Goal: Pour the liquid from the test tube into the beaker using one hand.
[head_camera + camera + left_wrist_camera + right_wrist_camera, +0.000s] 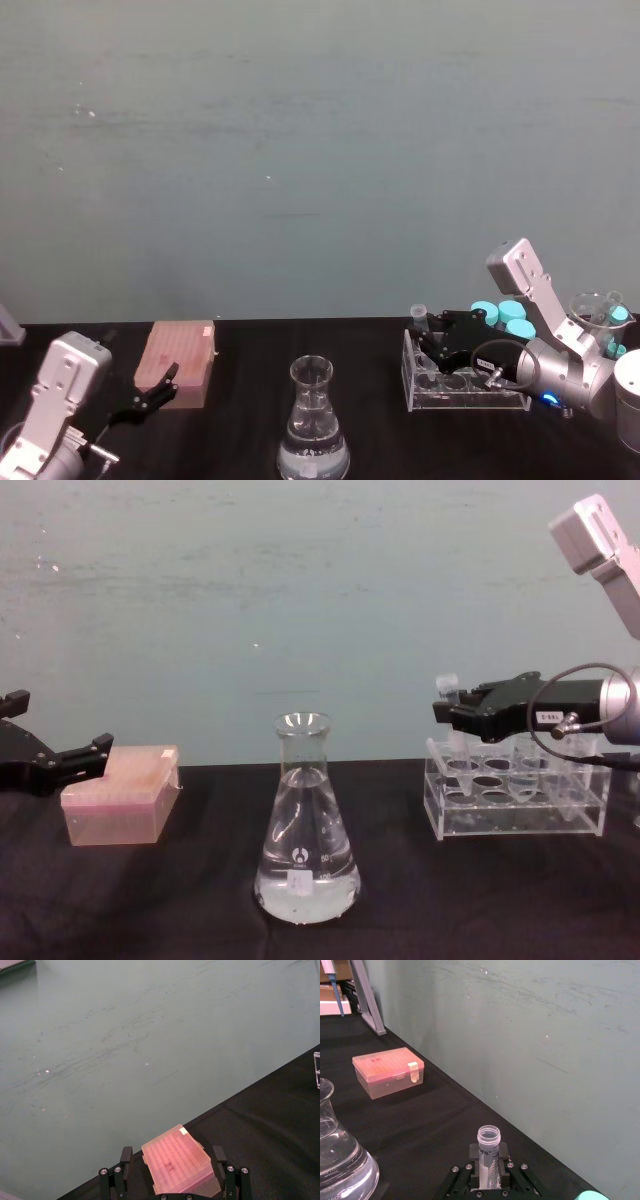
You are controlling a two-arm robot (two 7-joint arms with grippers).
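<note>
1. So, we see the right gripper (447, 712) over the near-left end of the rack (515, 800), jaws clamped on the tube (447, 692), which stands at the rack's left end well right of the beaker (305, 825).
2. The tube is upright, long axis vertical, open whitish rim pointing up; in the right wrist view its rim (488, 1136) sits just above the fingers (475, 1152).
3. We can't tell if the tube's bottom is in a rack hole or lifted, and we can't make out liquid inside it.
4. The beaker stands upright at table centre, mouth up, clear liquid (305, 880) filling its wide base.
5. A pink box (122, 792) sits at left by the wall; the left gripper (85, 752) hangs just beside it, jaws apart and holding nothing.
6. Turquoise caps (500, 315) show behind the rack, partly hidden by the right arm.
7. Nothing stands between tube and beaker, just bare black table (400, 920).
8. The beaker is cut off at the edge in the right wrist view (340, 1160).
</note>
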